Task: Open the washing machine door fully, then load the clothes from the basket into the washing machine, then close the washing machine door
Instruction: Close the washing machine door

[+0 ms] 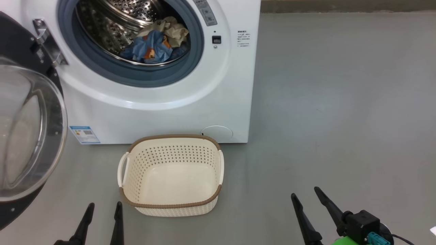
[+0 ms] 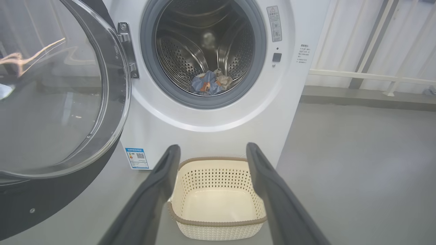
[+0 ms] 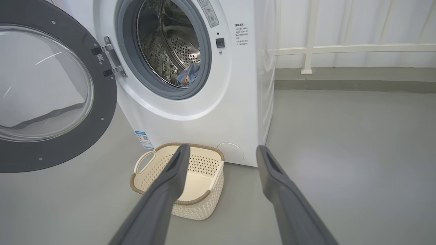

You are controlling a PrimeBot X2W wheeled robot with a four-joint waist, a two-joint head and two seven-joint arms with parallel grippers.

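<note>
- Both pincers hang in front of the machine and well short of it. The left pincer and right pincer are spread wide, and neither holds anything.
- The door stands swung wide off its hinge at the machine's front, on your left pincer's side. It has a wide glossy black rim around a bulging clear glass bowl, with the inner face turned toward you.
- The clothes, blue print and cream, lie low in the machine's drum, close behind the gasket. The basket sits empty on the floor just in front of the machine, so closing the door looks like the step left.
- Trapped cloth is a risk. The blue piece lies near the gasket lip, and a fold caught there would likely stop the latch.
- Slipping is another. Rim and glass both look slick and curved, so a fingertip pushing off-centre may skate off. Press on the rim's far edge from the hinge, not on the bowl.
- A soft push may leave the door resting against the machine, unlatched.
- The basket stands between you and the machine. Roll in carelessly and you knock it.
</note>
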